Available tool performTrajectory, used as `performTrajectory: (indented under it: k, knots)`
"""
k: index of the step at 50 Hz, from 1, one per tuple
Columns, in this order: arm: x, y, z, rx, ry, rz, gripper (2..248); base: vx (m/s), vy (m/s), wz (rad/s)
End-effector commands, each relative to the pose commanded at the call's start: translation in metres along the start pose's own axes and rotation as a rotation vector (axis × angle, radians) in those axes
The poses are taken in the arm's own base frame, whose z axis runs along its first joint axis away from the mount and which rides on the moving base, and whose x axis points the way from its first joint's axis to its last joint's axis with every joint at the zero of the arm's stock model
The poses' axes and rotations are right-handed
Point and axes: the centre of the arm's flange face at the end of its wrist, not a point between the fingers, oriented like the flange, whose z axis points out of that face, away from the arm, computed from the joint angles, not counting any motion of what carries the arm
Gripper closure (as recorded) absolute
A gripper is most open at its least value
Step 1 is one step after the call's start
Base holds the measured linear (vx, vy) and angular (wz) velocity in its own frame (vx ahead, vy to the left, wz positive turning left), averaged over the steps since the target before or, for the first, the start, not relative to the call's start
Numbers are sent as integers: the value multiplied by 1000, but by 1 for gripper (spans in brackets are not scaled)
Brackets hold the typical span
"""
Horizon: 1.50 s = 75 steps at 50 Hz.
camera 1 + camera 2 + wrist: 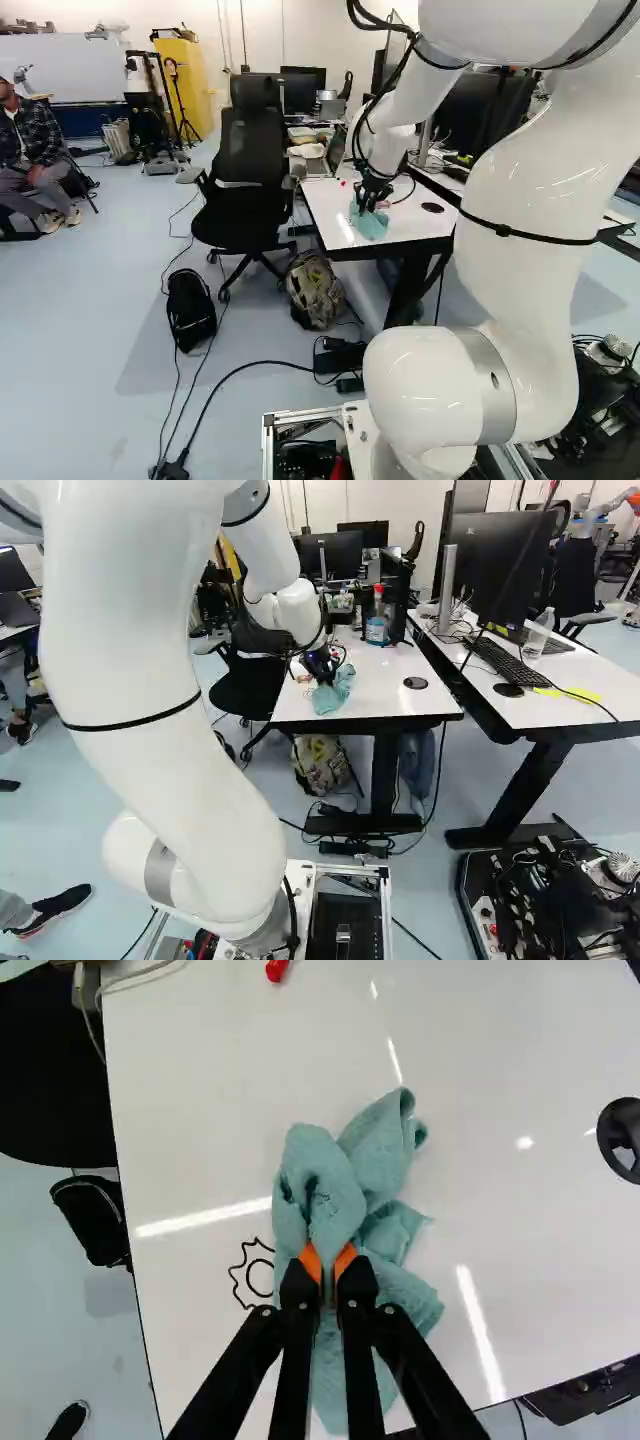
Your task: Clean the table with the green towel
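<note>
I am pinching a fold of the green towel in my gripper, its rest lying bunched on the white table near one edge, and, judging this the wiping step, I am planning a light, level sweep.
</note>
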Motion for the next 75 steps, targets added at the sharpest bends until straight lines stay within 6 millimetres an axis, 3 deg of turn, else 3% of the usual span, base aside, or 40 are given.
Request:
performTrajectory:
  k: [14,53,75]
  knots:
    - [-3,-8,-1,7,-2,-14,214,0,0,0]
    - [-31,-72,-14,69,-13,-135,214,0,0,0]
    - [-8,-95,-1,86,-4,-166,214,0,0,0]
